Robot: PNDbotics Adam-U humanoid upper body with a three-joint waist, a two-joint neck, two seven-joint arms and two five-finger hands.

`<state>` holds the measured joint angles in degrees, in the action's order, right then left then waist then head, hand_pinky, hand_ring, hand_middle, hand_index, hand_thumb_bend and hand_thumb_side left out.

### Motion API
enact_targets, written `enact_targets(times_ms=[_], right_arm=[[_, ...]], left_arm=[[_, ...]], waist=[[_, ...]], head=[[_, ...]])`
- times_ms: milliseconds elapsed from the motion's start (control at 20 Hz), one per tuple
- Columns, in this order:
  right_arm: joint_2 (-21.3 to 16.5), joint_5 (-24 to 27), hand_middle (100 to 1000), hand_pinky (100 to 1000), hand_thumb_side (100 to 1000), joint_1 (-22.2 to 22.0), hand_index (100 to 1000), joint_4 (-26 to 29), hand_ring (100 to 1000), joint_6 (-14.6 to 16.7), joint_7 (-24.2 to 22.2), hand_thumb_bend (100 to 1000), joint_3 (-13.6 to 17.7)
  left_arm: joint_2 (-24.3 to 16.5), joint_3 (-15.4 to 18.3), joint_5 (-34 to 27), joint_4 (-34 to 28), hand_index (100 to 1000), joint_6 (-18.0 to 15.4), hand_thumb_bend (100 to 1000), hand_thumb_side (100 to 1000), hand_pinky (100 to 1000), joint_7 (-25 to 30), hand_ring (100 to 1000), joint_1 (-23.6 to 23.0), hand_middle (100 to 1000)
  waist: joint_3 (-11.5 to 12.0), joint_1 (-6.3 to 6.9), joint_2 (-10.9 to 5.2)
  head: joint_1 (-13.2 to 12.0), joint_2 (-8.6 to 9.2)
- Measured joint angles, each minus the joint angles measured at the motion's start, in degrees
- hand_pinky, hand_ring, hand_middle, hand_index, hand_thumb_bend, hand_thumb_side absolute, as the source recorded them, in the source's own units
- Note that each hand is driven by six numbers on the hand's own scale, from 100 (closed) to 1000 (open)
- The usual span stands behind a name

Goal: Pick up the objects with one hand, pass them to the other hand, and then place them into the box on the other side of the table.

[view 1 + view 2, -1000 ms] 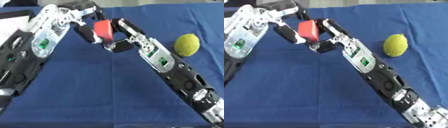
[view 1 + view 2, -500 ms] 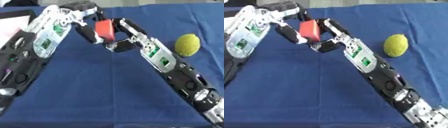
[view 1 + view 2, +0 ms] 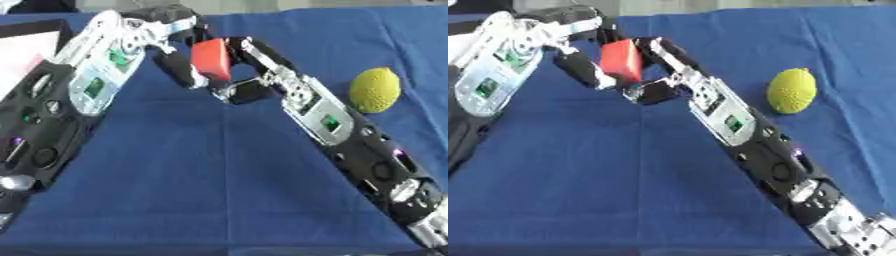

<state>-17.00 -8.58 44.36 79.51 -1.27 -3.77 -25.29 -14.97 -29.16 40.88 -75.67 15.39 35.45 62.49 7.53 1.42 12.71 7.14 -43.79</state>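
A red block [image 3: 212, 60] hangs above the blue table [image 3: 219, 180] at the top centre, between my two hands. My left hand [image 3: 181, 70] comes in from the left, with curled fingers against the block's left face and top. From the right, my right hand [image 3: 248, 91] holds the block's other side, thumb under it and fingers behind it. On the cloth at the right, clear of both arms, lies a yellow bumpy ball-like object [image 3: 375, 90].
A dark-rimmed box [image 3: 35, 27] with a pale inside shows at the top left corner, partly hidden by my left arm. Both forearms cross the picture diagonally and cover much of the table.
My left arm has stayed almost where it was. The red block and my right hand stay almost where they were.
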Motion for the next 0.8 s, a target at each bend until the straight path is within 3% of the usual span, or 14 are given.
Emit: enact_targets(times_ms=[400, 650, 800], right_arm=[[0.0, 0.0, 559, 744, 100, 0.0, 640, 0.1, 602, -0.2, -0.1, 117, 0.0], [-0.1, -0.3, 567, 746, 100, 0.0, 647, 0.3, 608, -0.5, -0.2, 191, 0.0], [-0.1, -0.6, 567, 746, 100, 0.0, 647, 0.3, 608, -0.7, -0.3, 191, 0.0]], left_arm=[[0.0, 0.0, -0.5, 0.0, 554, 0.4, 198, 124, 756, -0.6, 612, 0.0, 483], [0.0, -0.2, -0.5, -0.2, 519, 0.8, 181, 131, 746, -1.2, 594, 0.0, 459], [0.0, -0.4, -0.4, -0.2, 519, 0.9, 181, 131, 746, -1.4, 594, -0.1, 459]], waist=[[0.0, 0.00, 0.00], [0.0, -0.01, 0.00], [0.0, -0.02, 0.00]], head=[[0.0, 0.00], [0.1, 0.00], [0.1, 0.00]])
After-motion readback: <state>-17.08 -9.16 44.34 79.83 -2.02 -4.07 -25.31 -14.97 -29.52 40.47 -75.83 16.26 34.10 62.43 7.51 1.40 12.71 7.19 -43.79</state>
